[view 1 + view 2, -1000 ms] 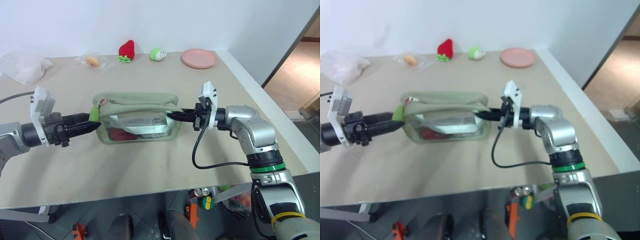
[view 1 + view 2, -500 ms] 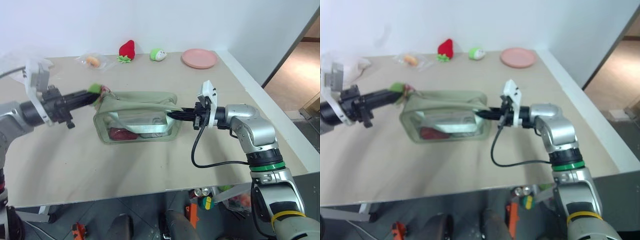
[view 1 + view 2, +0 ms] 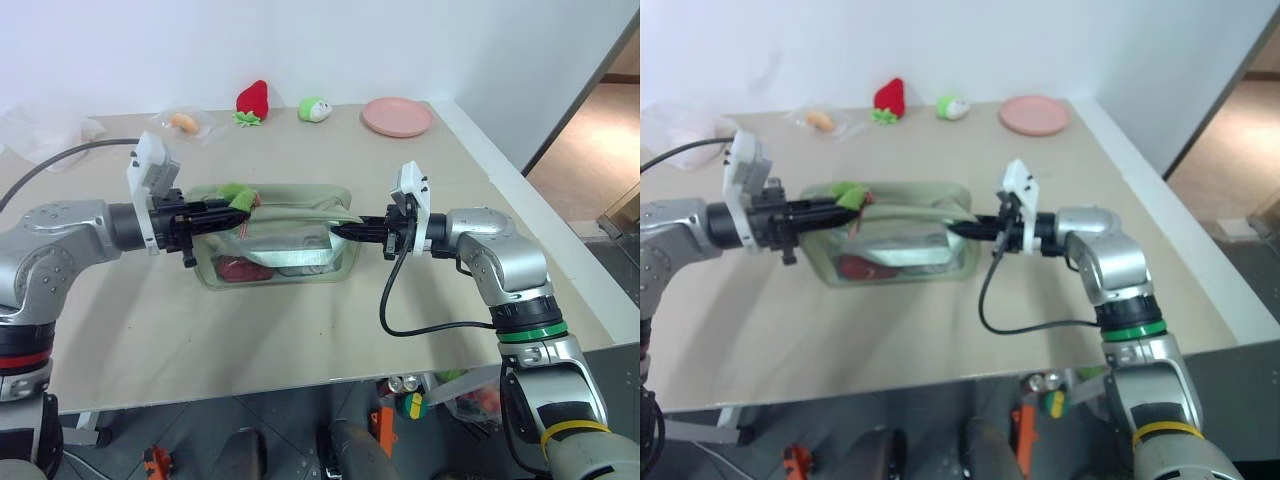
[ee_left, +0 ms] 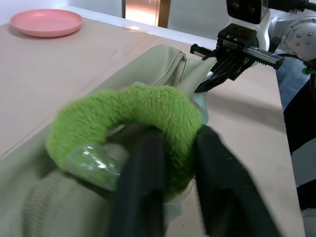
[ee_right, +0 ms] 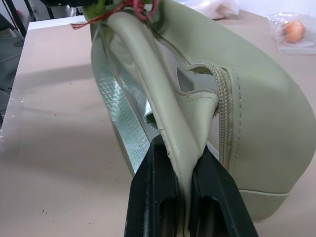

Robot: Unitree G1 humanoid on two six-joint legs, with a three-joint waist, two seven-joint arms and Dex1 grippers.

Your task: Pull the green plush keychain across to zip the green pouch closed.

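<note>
Mid-table, the green pouch (image 3: 277,235) is stretched between both arms. At its 9 o'clock end the left gripper (image 4: 170,148) pinches the green plush keychain (image 4: 128,123), hiding the clasp. At 3 o'clock the right gripper (image 5: 182,163) clamps the strap (image 5: 163,113). Bare tabletop (image 3: 280,330) surrounds the pouch; the pink plate (image 3: 398,117) lies well apart.

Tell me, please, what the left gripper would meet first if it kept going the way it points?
Likely the right gripper, facing it along the green pouch; depth is unclear. The left gripper holds the green plush keychain.
</note>
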